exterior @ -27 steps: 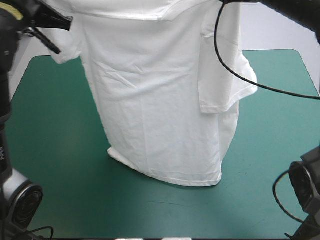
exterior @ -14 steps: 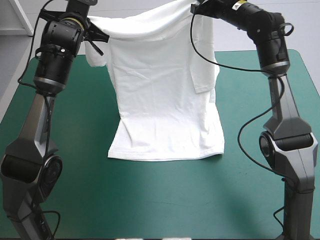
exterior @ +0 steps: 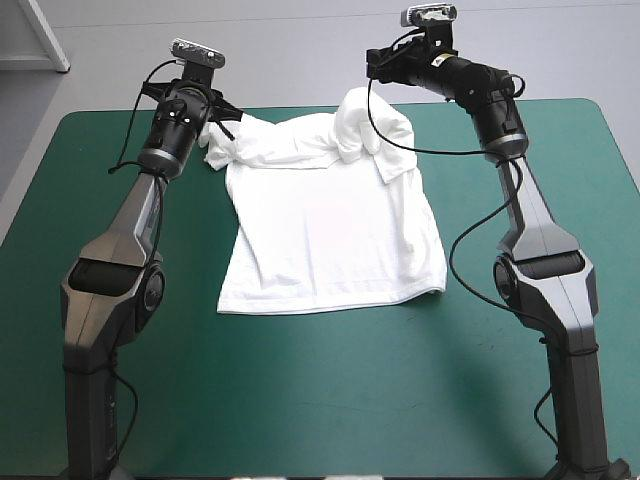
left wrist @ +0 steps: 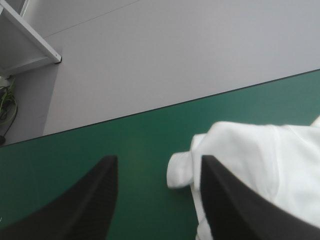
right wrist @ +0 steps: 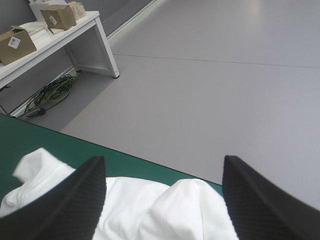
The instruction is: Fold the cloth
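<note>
White T-shirt (exterior: 330, 240) lies on the teal-green surface (exterior: 300, 400), its hem toward the near edge and the body spread mostly flat. Farther back, the shoulders are bunched into lumps close to the far edge. The left gripper (left wrist: 157, 165) sits by the left sleeve lump and the right gripper (right wrist: 164, 165) over the taller right heap. Both sets of jaws stand wide apart, holding nothing.

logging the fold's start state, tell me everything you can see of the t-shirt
The T-shirt is white, short-sleeved, thin soft fabric, lying mostly flat on the teal-green cover, hem toward the robot. Near the far edge its shoulders are bunched into humps. The left end effector and right end effector, both open, sit at those bunches, gripping nothing.
</note>
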You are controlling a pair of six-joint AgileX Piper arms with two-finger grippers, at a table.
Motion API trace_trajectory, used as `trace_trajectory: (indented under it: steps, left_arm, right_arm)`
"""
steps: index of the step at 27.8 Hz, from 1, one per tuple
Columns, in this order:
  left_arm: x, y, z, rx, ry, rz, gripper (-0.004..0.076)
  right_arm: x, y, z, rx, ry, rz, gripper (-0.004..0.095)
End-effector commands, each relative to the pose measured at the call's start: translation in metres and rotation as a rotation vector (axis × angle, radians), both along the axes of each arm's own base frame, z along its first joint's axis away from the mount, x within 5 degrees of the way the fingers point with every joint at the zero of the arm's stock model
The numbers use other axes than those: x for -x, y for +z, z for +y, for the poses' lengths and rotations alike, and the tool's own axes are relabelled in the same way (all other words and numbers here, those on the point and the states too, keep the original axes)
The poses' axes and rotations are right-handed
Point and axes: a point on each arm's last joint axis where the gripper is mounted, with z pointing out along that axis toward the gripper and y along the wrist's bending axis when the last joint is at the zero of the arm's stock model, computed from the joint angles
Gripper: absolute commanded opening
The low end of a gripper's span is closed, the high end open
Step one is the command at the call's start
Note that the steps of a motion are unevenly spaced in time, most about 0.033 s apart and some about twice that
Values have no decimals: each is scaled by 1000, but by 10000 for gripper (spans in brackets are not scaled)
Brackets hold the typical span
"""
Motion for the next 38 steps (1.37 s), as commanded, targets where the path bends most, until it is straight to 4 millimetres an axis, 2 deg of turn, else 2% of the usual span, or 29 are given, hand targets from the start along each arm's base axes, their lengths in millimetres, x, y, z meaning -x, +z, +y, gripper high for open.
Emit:
trace_trajectory:
  steps: [1,3,4,5,8,12,15,19,22,25,29,32,33,34,38]
  left_arm:
    - [17,56,10,-12,3,-134,496]
    - [32,74,15,-59,18,-79,491]
    - [46,90,18,-59,29,-46,491]
    - [54,99,18,-44,22,-35,491]
    - [83,123,17,13,-21,33,491]
    - [107,135,19,42,-28,123,491]
    - [122,139,23,30,-17,201,491]
    - [140,147,16,104,-108,215,491]
    - [153,148,10,167,-167,245,490]
    - [163,140,9,192,-192,301,487]
    - [177,109,11,173,-193,435,487]
    - [189,73,12,160,-182,571,487]
    - [192,67,12,164,-184,591,487]
    - [195,50,11,176,-185,644,487]
    - [202,5,3,210,-198,758,487]
  right_arm:
    - [33,62,-6,-30,19,-109,675]
    - [48,67,-4,-22,82,3,675]
    - [60,70,-3,-15,123,93,652]
    - [64,70,-3,-3,134,127,630]
    - [81,67,-5,41,158,297,507]
    - [84,71,-4,-61,124,367,414]
    - [92,80,-2,-114,154,376,406]
    - [105,82,-6,-78,151,409,406]
    - [118,70,-11,-8,131,478,405]
    - [142,60,-20,68,112,536,404]
    - [173,37,-31,182,97,620,404]
    - [196,24,-42,267,67,660,404]
    - [202,18,-45,287,59,681,404]
    - [208,15,-48,308,49,689,404]
    - [222,2,-52,334,44,734,404]
